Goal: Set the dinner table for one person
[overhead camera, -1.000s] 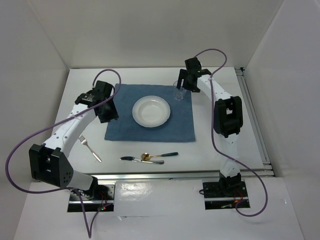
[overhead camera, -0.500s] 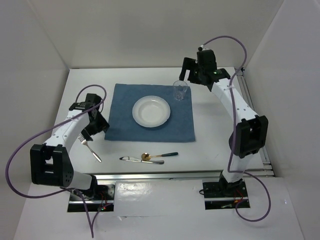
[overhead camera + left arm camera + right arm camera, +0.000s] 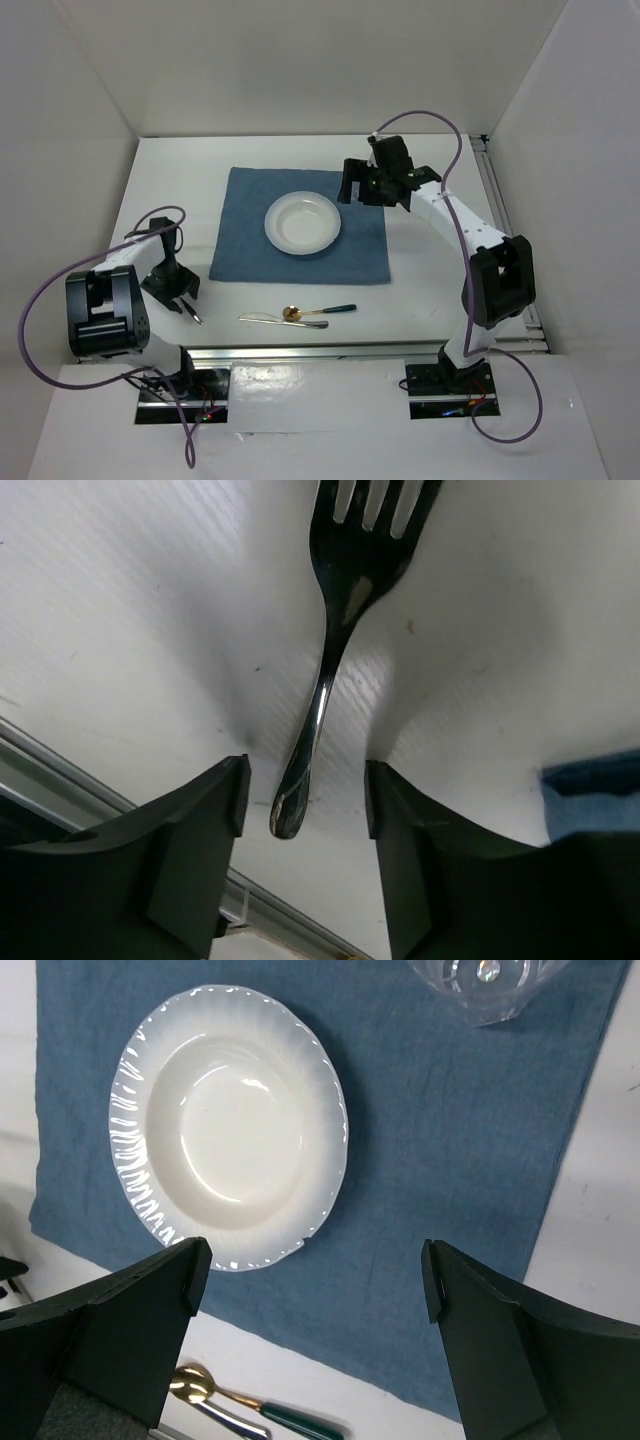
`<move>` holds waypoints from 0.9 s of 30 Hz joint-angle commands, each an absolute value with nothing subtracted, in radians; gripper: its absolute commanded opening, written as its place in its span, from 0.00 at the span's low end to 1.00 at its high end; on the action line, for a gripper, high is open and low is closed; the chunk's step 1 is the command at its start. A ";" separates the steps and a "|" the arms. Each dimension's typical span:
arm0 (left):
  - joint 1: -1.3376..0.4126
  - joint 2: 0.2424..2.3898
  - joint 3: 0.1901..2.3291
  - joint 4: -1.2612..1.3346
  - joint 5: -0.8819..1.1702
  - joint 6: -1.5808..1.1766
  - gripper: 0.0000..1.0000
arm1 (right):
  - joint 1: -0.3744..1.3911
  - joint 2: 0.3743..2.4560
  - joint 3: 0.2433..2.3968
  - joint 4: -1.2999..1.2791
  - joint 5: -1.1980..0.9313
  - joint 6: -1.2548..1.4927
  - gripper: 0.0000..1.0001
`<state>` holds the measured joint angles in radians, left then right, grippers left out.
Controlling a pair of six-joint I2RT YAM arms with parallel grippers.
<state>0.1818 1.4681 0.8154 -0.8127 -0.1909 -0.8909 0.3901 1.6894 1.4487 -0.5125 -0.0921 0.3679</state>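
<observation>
The dinner table (image 3: 430,290) is the white tabletop. On it lies a blue placemat (image 3: 350,250) with a white plate (image 3: 302,222). A metal fork (image 3: 330,670) lies on the table at the near left. My left gripper (image 3: 305,810) is open and low over it, with the handle end between the fingers (image 3: 190,850), not touching. In the top view the left gripper (image 3: 180,297) covers most of the fork (image 3: 193,316). My right gripper (image 3: 310,1290) is open and empty above the placemat (image 3: 450,1160), beside the plate (image 3: 235,1125). A clear glass (image 3: 485,985) stands just beyond it.
A knife (image 3: 265,319) and a gold spoon with a green handle (image 3: 325,310) lie on the table in front of the placemat. The spoon also shows in the right wrist view (image 3: 200,1385). White walls close three sides. A metal rail (image 3: 350,348) runs along the near edge.
My left gripper has swung from the placemat's left edge toward the near left and down over the fork. My right gripper has left the glass, risen, then come back over the placemat.
</observation>
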 commanded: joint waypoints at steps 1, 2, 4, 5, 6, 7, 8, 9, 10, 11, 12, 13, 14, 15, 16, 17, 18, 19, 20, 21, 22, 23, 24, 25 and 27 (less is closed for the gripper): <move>0.204 1.520 0.813 -0.747 -0.199 -0.896 0.64 | 0.394 1.626 1.419 -0.468 -0.112 0.354 1.00; 0.204 1.541 0.824 -0.735 -0.210 -0.896 0.64 | 0.394 1.626 1.407 -0.468 -0.112 0.354 1.00; 0.213 1.552 0.824 -0.726 -0.239 -0.916 0.63 | 0.394 1.615 1.395 -0.468 -0.112 0.354 1.00; 0.222 1.552 0.824 -0.709 -0.230 -0.916 0.61 | 0.394 1.606 1.381 -0.477 -0.112 0.354 1.00; 0.222 1.563 0.824 -0.698 -0.230 -0.916 0.61 | 0.394 1.606 1.381 -0.477 -0.112 0.363 1.00; 0.222 1.580 0.824 -0.698 -0.244 -0.942 0.52 | 0.394 1.606 1.365 -0.477 -0.121 0.364 1.00; 0.222 1.592 0.824 -0.687 -0.244 -0.942 0.45 | 0.394 1.594 1.365 -0.477 -0.121 0.374 1.00; 0.222 1.606 0.834 -0.687 -0.244 -0.942 0.11 | 0.394 1.594 1.355 -0.477 -0.132 0.374 1.00; 0.222 1.630 0.844 -0.713 -0.244 -0.954 0.00 | 0.403 1.585 1.345 -0.477 -0.132 0.374 1.00; 0.222 1.631 0.853 -0.713 -0.244 -0.954 0.00 | 0.403 1.585 1.345 -0.491 -0.143 0.374 1.00; 0.222 1.631 0.865 -0.722 -0.244 -0.954 0.00 | 0.413 1.572 1.336 -0.491 -0.143 0.374 1.00; 0.222 1.614 0.865 -0.732 -0.258 -0.954 0.00 | 0.413 1.572 1.336 -0.506 -0.143 0.374 1.00; 0.213 1.596 0.874 -0.741 -0.268 -0.940 0.00 | 0.422 1.560 1.327 -0.518 -0.152 0.374 1.00; 0.213 1.576 0.887 -0.756 -0.268 -0.940 0.00 | 0.431 1.546 1.313 -0.518 -0.152 0.365 1.00; 0.203 1.556 0.899 -0.768 -0.278 -0.928 0.00 | 0.431 1.546 1.313 -0.532 -0.152 0.365 1.00; 0.186 1.513 0.911 -0.779 -0.278 -0.902 0.00 | 0.443 1.534 1.298 -0.541 -0.152 0.365 1.00; 0.172 1.494 0.954 -0.793 -0.290 -0.878 0.00 | 0.457 1.520 1.281 -0.557 -0.152 0.365 1.00; 0.157 1.480 0.983 -0.793 -0.290 -0.843 0.00 | 0.466 1.520 1.267 -0.557 -0.141 0.365 1.00; 0.114 1.471 1.023 -0.793 -0.278 -0.722 0.00 | 0.466 1.502 1.249 -0.557 -0.141 0.353 1.00; 0.086 1.471 1.116 -0.784 -0.261 -0.645 0.00 | 0.482 1.476 1.199 -0.542 -0.126 0.353 0.99; 0.057 1.500 1.174 -0.808 -0.241 -0.573 0.00 | 0.492 1.465 1.178 -0.541 -0.117 0.341 0.99; 0.028 1.532 1.242 -0.857 -0.267 -0.507 0.00 | 0.492 1.465 1.160 -0.532 -0.117 0.331 0.99; -0.036 1.569 1.366 -0.905 -0.300 -0.494 0.00 | 0.492 1.451 1.146 -0.532 -0.126 0.301 0.99; -0.069 1.632 1.409 -0.941 -0.336 -0.494 0.00 | 0.503 1.451 1.126 -0.532 -0.126 0.285 0.97; -0.154 1.672 1.463 -0.965 -0.376 -0.468 0.00 | 0.518 1.440 1.108 -0.532 -0.104 0.265 0.97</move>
